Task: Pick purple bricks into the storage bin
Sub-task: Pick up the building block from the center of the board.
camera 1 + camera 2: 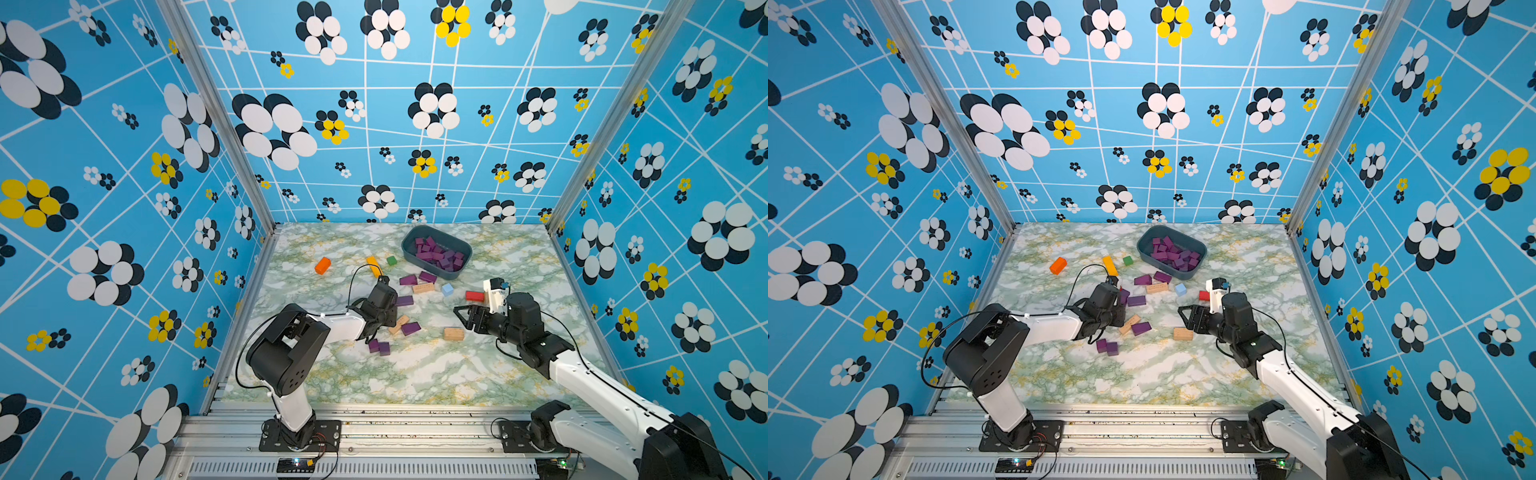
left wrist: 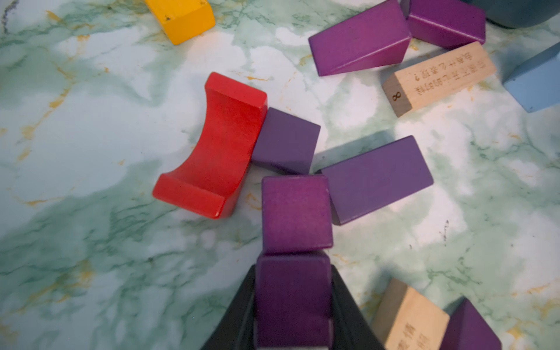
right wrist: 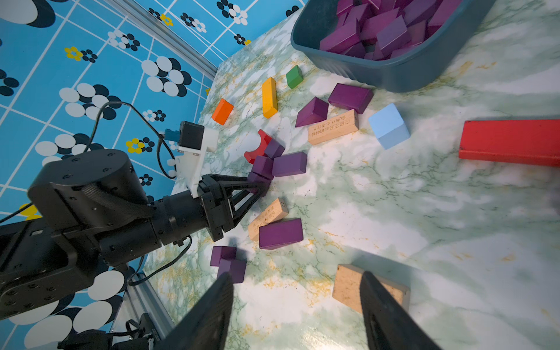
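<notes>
The marbled counter (image 1: 415, 374) was seen whole only in both top views. The storage bin (image 1: 409, 243) was set at its far side, slightly right of centre, and a heap of purple bricks (image 1: 440, 255) lay inside it. The bin's near wall and the same heap were shown from close by in the right wrist view.

The left gripper (image 1: 388, 313) was lowered among loose blocks left of centre. In the top views its body hid whatever lay between the fingers. Only in the wrist views were the fingers (image 2: 348, 309) seen closed on a purple cube (image 2: 292, 300), with a second purple cube (image 2: 295, 212) touching its far face.

The right gripper (image 1: 461, 318) was held over the counter right of centre. Its fingers (image 3: 212, 312) were shown by the right wrist view to be spread wide with nothing between them. A tan block (image 3: 345, 285) lay partly behind one of them.

Loose purple bricks (image 1: 411, 328) lay scattered between the two grippers and just near of the bin. A red arch block (image 2: 218, 145), touching one purple brick, was shown by both wrist views but was hidden behind the left gripper in the top views.
</notes>
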{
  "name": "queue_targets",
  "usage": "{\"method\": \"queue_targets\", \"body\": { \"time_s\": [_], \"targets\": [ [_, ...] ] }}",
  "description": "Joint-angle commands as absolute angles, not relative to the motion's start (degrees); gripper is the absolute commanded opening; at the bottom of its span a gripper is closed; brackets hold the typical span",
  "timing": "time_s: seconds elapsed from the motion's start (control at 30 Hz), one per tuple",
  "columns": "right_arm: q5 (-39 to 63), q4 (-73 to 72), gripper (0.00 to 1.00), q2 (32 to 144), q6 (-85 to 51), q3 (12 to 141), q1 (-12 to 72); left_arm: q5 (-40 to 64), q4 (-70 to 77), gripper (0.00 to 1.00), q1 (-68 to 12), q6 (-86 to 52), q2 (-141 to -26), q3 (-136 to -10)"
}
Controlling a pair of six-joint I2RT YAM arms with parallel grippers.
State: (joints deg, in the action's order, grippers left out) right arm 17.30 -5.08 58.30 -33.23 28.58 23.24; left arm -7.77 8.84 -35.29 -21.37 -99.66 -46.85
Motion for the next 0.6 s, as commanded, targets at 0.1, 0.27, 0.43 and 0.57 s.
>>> {"method": "queue_targets", "body": {
  "time_s": [0.1, 0.27, 0.43, 0.57],
  "targets": [
    [18.73, -3.25, 0.75, 58.87, -31.9, 30.02, 23.76, -5.46, 13.0, 0.27, -37.63, -17.13, -93.96, -47.02],
    [16.39, -4.67, 0.85, 57.54, -33.29, 27.98, 23.83, -1.56, 15.12, 0.27, -38.42, -15.38, -92.44, -49.86],
    [15.09, -5.98, 0.91, 56.57, -33.75, 25.67, 23.82, 0.0, 17.07, 0.27, -38.58, -13.11, -95.61, -55.62],
    [13.44, -6.82, 0.96, 56.59, -33.81, 24.56, 23.76, 2.07, 18.49, 0.27, -38.5, -11.2, -101.1, -62.35]
  ]
}}
